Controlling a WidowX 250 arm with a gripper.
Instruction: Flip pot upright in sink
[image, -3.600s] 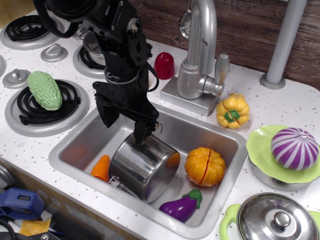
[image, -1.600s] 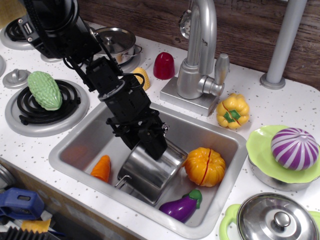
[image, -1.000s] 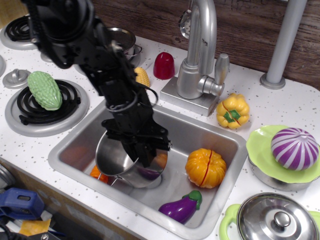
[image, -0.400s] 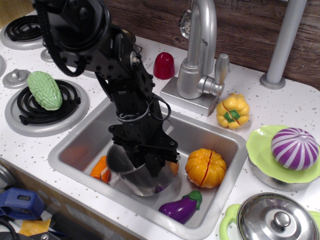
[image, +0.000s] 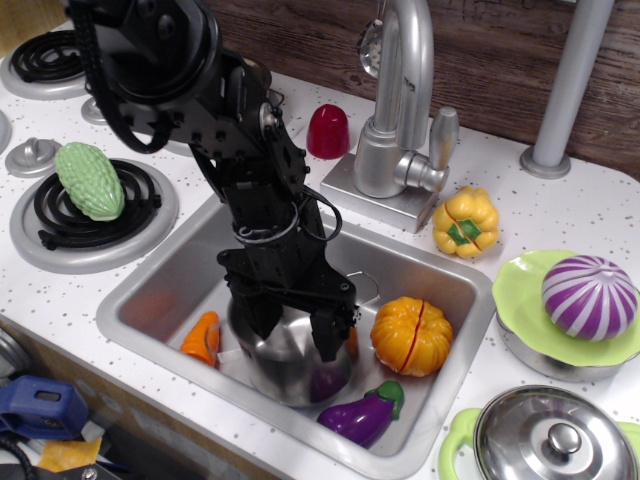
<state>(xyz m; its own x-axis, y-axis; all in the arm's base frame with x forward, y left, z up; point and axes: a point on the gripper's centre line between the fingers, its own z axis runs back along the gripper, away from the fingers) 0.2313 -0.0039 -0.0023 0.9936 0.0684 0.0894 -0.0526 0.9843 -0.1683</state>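
gripper: the gripper (image: 292, 322) points straight down into the sink, its two black fingers spread apart, one at the left near the pot's left wall, one at the right over the pot's right rim; nothing is pinched between them that I can see.
pot from gripper: the pot (image: 290, 362) sits directly under the gripper, touching or nearly touching the fingers; I cannot tell whether either finger presses on the steel.
pot's axis: it seems to run about vertical, mouth up, base on the sink floor, so the pot looks upright or close to it; the arm hides most of the mouth, so a slight tilt cannot be ruled out.
where the pot is: inside the sink (image: 150, 272), toward the front wall, left of centre.
task progress: judged from this, the flip looks done or nearly done; what is left is to lift clear without tipping the pot.
room above: open, the way out is straight up.
left of pot: a carrot (image: 202, 337) lies just beside the pot's left wall.
right of pot: a pumpkin (image: 410, 335) is near the right finger, with a narrow gap.
front right: an eggplant (image: 361, 411) lies against the front wall, just beside the pot's base.
risk: a sideways pull could drag the rim and tip the pot toward the pumpkin.
behind: the faucet (image: 400, 120) stands on the back rim, well apart from the gripper.
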